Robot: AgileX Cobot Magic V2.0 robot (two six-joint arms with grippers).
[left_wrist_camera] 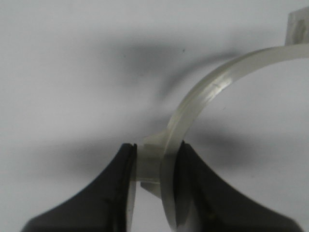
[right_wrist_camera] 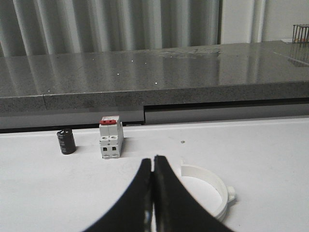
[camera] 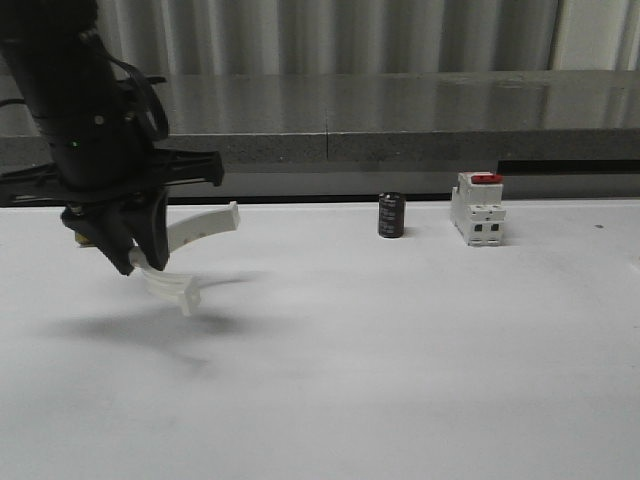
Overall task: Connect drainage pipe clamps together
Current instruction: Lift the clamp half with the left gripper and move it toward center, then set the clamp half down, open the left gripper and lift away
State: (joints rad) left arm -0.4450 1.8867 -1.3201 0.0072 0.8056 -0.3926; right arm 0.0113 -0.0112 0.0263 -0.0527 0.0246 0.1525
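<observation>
From my remote station, the left fingers [left_wrist_camera: 154, 186] are pinched tight on one white drainage pipe clamp half [left_wrist_camera: 207, 96], gripping it at the thick lug near the middle of the arc, so one arm of the translucent band sweeps away from the pads toward one o'clock in the left wrist view. In the front view that left gripper [camera: 130, 255] holds the held half [camera: 190, 245] lifted off the white table [camera: 400, 360], at about nine o'clock of the scene, its shadow lying beneath it. I judge the part light, thin and somewhat springy, with a slick plastic face; a grip at the lug or end tab looks surer than one on the smooth band, which could twist or slip under pressure. The right fingers [right_wrist_camera: 153, 193] are pressed together with nothing between them, and the second clamp half [right_wrist_camera: 210, 186] lies flat on the table just beyond them at about four o'clock from the tips, open side facing the gripper. Its side lug midway along the arc looks like the firmest place to take hold. Farther back stand a small black cylinder [camera: 391, 216] and a white switch block with red top [camera: 477, 208], with the grey stone ledge [camera: 400, 110] behind.
</observation>
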